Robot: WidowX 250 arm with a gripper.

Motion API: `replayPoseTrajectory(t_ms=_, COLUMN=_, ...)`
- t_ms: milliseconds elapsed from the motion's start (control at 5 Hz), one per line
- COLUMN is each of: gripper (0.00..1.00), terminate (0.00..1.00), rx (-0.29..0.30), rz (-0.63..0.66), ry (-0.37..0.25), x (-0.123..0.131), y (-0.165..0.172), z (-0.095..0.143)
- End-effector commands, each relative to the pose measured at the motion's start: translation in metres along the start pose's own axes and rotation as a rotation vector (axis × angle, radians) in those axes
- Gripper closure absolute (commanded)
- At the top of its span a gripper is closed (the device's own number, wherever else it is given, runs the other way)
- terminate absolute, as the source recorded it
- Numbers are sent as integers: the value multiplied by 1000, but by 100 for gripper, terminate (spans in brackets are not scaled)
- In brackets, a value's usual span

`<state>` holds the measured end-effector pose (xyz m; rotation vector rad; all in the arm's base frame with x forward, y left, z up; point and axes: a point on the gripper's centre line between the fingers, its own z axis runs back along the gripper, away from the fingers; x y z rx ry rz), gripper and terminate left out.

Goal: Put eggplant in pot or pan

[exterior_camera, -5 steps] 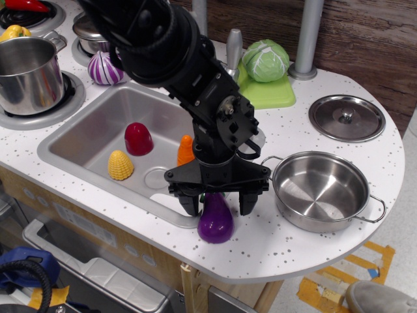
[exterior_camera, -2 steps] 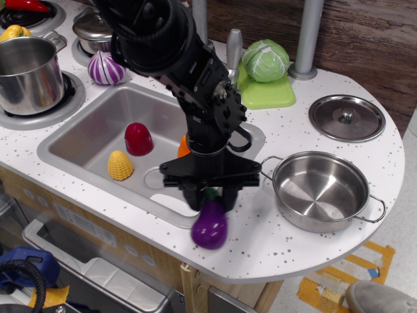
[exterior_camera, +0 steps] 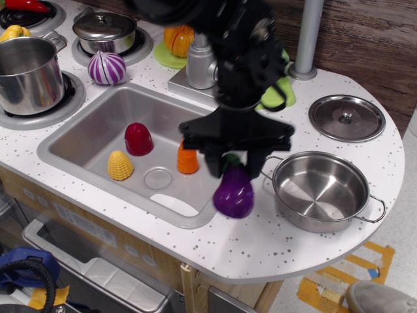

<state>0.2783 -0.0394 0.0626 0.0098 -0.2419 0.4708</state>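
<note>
The glossy purple eggplant [exterior_camera: 234, 193] hangs in the air by its green stem end, held by my gripper [exterior_camera: 235, 164], which is shut on it. It is lifted above the counter at the sink's right front corner, just left of the steel pan [exterior_camera: 320, 190]. The pan is wide, shallow and shiny, with thin wire loop handles and nothing in it, standing on the white speckled counter [exterior_camera: 287, 248]. The eggplant's upper part is partly hidden by the black fingers.
The sink [exterior_camera: 85, 130] holds a red piece [exterior_camera: 138, 138], a yellow corn [exterior_camera: 120, 165] and an orange carrot [exterior_camera: 187, 160]. A steel lid [exterior_camera: 346, 117] lies behind the pan. A striped onion [exterior_camera: 107, 68], two pots [exterior_camera: 26, 73] and a faucet [exterior_camera: 202, 62] stand behind.
The gripper closed on the eggplant, lifted it off the counter and carried it up and to the right, closer to the pan. The arm has swung right, uncovering the sink's back.
</note>
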Motion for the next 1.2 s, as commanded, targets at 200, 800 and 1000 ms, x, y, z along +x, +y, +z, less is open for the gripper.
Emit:
replayPoseTrajectory(t_ms=200, gripper=100, terminate=0, rx=-138, rz=-48, ry=-84, x=33, y=-60, z=-5)
replayPoseTrajectory(t_ms=800, gripper=0, terminate=0, rx=-209, rz=-30, ry=-96, x=26, y=-92, z=0)
replayPoseTrajectory(t_ms=1000, gripper=0, terminate=100, rx=-209, rz=-30, ry=-96, x=26, y=-92, z=0)
